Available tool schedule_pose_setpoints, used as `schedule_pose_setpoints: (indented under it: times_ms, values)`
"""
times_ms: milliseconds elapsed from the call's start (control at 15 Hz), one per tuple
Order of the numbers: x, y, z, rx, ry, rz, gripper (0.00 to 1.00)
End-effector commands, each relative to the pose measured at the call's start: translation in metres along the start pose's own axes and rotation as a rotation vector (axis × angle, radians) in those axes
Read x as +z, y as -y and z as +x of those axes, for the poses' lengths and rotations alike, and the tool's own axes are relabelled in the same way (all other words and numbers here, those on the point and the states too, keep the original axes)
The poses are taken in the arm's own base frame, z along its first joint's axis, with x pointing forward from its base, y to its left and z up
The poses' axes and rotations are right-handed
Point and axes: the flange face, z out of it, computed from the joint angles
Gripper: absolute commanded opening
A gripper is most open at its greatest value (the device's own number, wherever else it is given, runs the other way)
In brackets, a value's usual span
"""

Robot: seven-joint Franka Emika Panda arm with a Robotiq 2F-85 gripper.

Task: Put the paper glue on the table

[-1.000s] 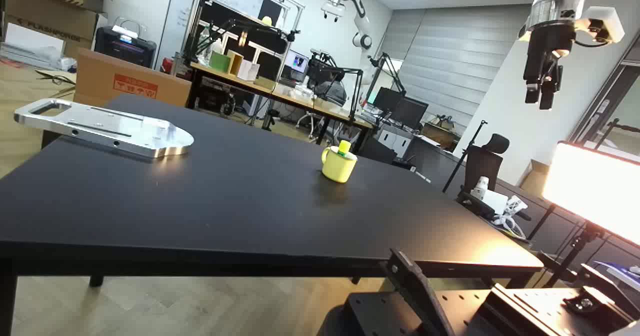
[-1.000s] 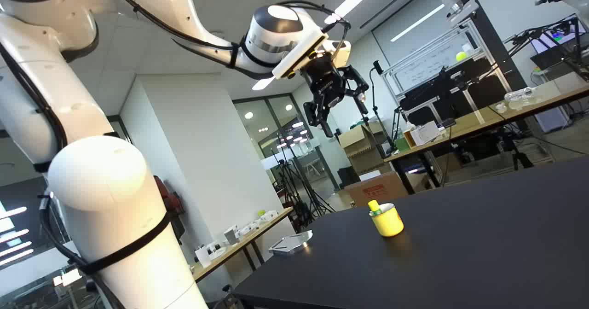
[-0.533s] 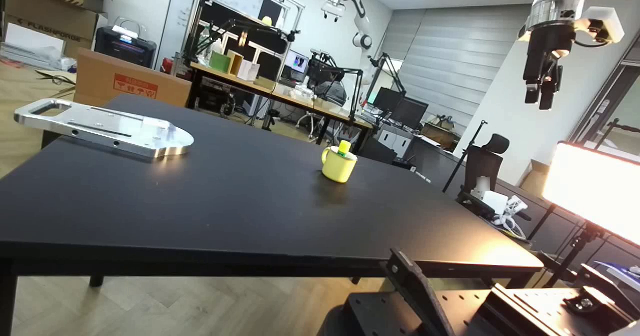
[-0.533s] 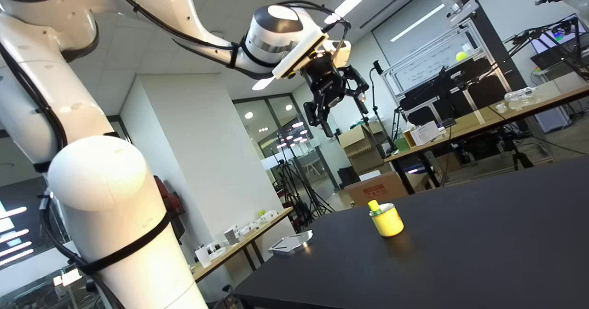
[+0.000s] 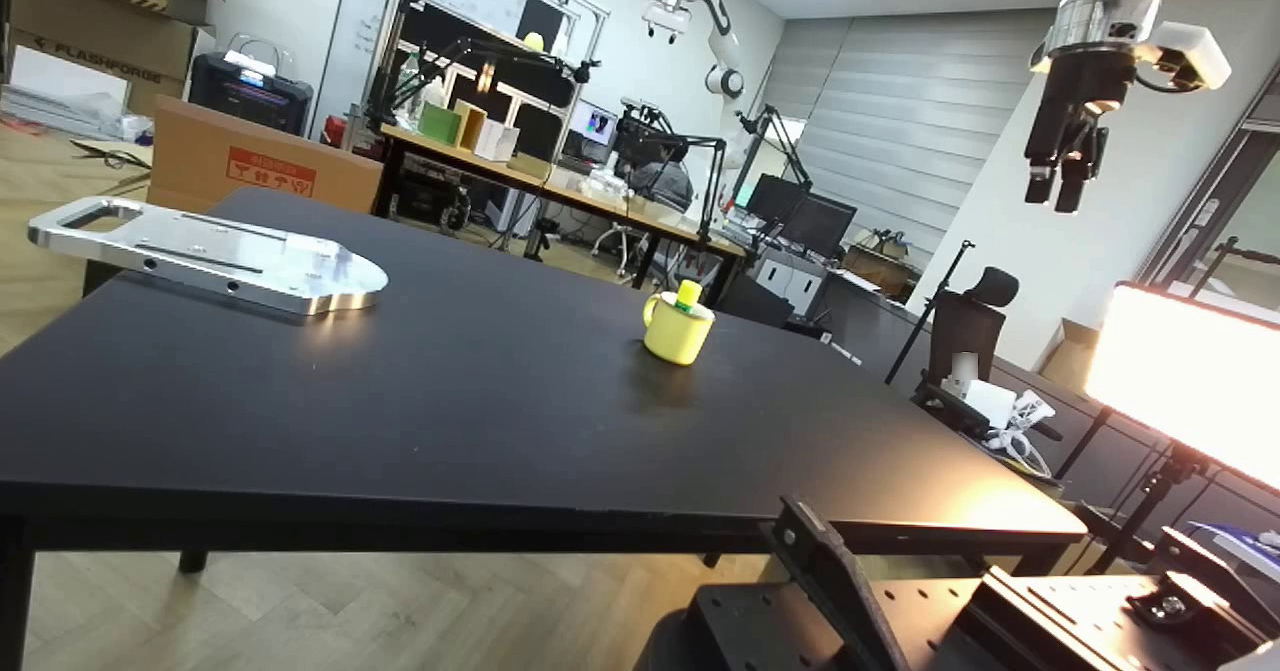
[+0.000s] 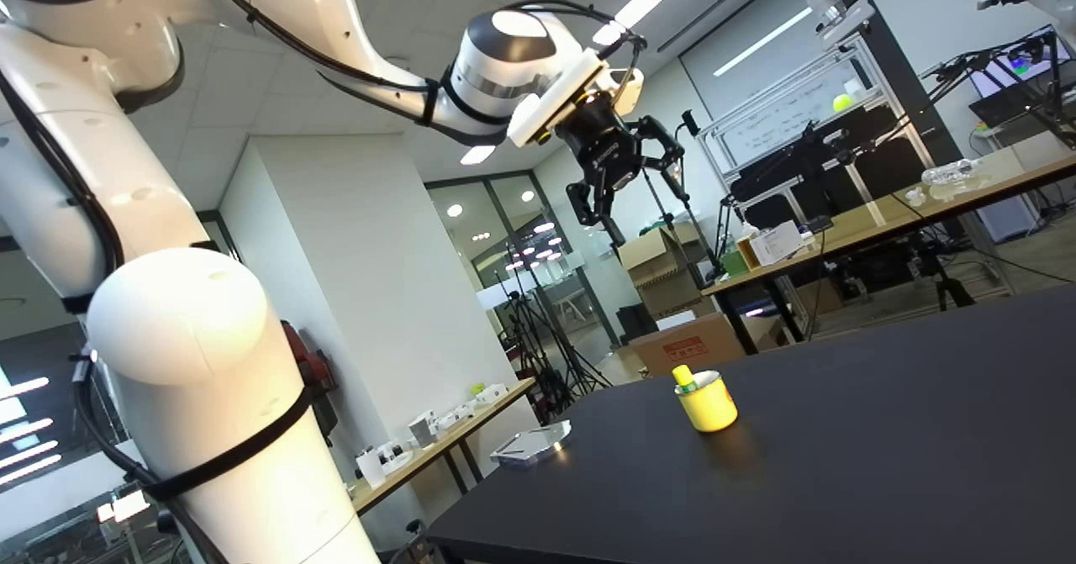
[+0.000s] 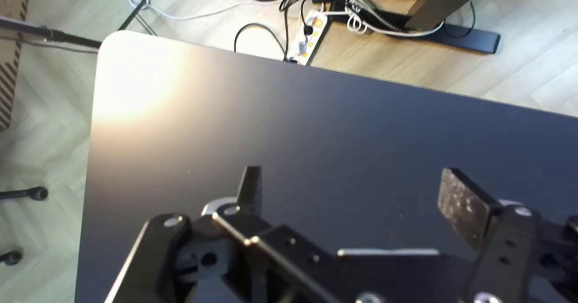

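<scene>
The paper glue (image 5: 689,292) is a stick with a yellow cap and a green band. It stands tilted inside a yellow cup (image 5: 676,333) and only its upper end shows. The glue (image 6: 683,376) and the cup (image 6: 710,406) show in both exterior views. The cup stands on the black table (image 5: 450,401). My gripper (image 5: 1054,194) is high above the table, well apart from the cup. It also shows open in an exterior view (image 6: 649,213). In the wrist view the fingers (image 7: 351,176) are wide apart with only the table (image 7: 361,131) behind them. Cup and glue are out of the wrist view.
A silver metal plate with a handle slot (image 5: 210,251) lies at one end of the table, also in an exterior view (image 6: 532,444). A bright light panel (image 5: 1190,381) stands beside the table. A black mounting base (image 5: 900,611) is near the table's edge.
My gripper has shifted slightly, a little closer to the cup in both exterior views, and stays high and open. The cup, the glue and the metal plate have not moved.
</scene>
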Motion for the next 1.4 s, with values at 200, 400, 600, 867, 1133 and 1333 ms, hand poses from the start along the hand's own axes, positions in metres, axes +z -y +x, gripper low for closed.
schedule_pose_setpoints:
  times_ms: [200, 400, 600, 867, 1133, 1333]
  values:
    - [0.001, -0.023, 0.077, -0.042, -0.164, -0.054, 1.00]
    - [0.003, -0.007, 0.126, -0.092, -0.209, -0.072, 1.00]
    - [0.005, 0.036, 0.175, -0.182, -0.221, -0.072, 1.00]
    - [0.011, 0.100, 0.225, -0.306, -0.247, -0.040, 1.00]
    - [0.034, 0.142, 0.264, -0.394, -0.303, 0.002, 1.00]
    - [0.056, 0.155, 0.287, -0.411, -0.269, 0.019, 1.00]
